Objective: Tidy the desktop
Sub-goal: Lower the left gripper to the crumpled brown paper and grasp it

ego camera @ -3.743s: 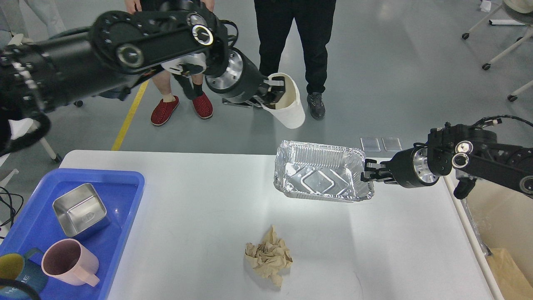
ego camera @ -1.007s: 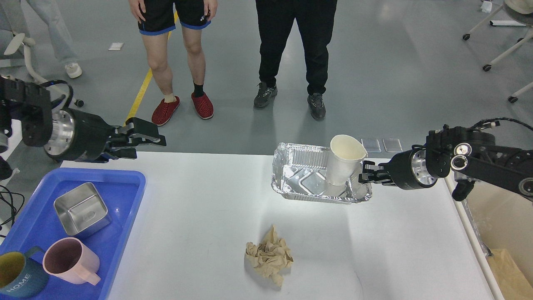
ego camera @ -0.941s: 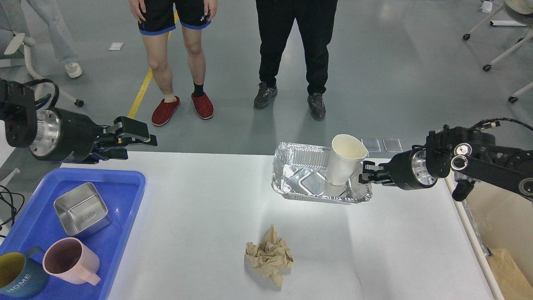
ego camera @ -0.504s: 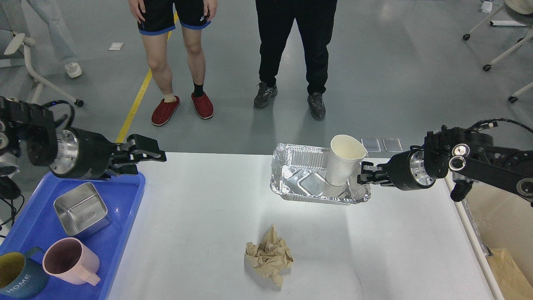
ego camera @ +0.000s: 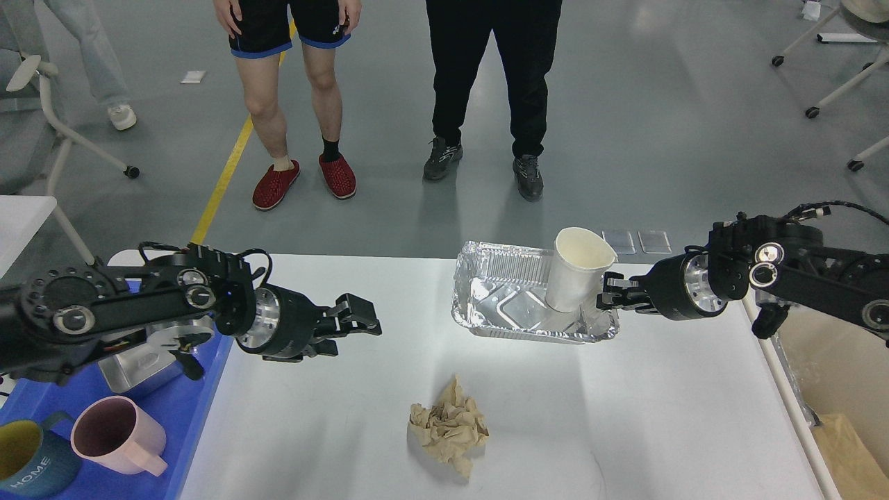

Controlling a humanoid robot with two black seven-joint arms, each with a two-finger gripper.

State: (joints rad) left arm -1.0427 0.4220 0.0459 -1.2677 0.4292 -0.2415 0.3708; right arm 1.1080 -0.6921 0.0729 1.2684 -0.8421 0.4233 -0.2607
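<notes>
The white desktop (ego camera: 625,417) carries a crumpled brown paper ball (ego camera: 448,427) near its front middle. A foil tray (ego camera: 514,305) is held up over the far side, right of the middle, with a white paper cup (ego camera: 575,276) leaning inside it. My right gripper (ego camera: 605,300) is shut on the foil tray's right rim. My left gripper (ego camera: 358,326) is open and empty, hovering over the desktop left of the middle, above and left of the paper ball.
A blue tray (ego camera: 42,417) at the left edge holds a steel square box (ego camera: 135,371), a pink mug (ego camera: 118,436) and a dark blue mug (ego camera: 31,465). A cream bin (ego camera: 844,396) stands beyond the right edge. Two people stand behind the far edge.
The left arm dropped the cup into the foil tray, swung away left, then came down and right over the desktop toward the paper ball. The right gripper still holds the tray, slightly lowered.
</notes>
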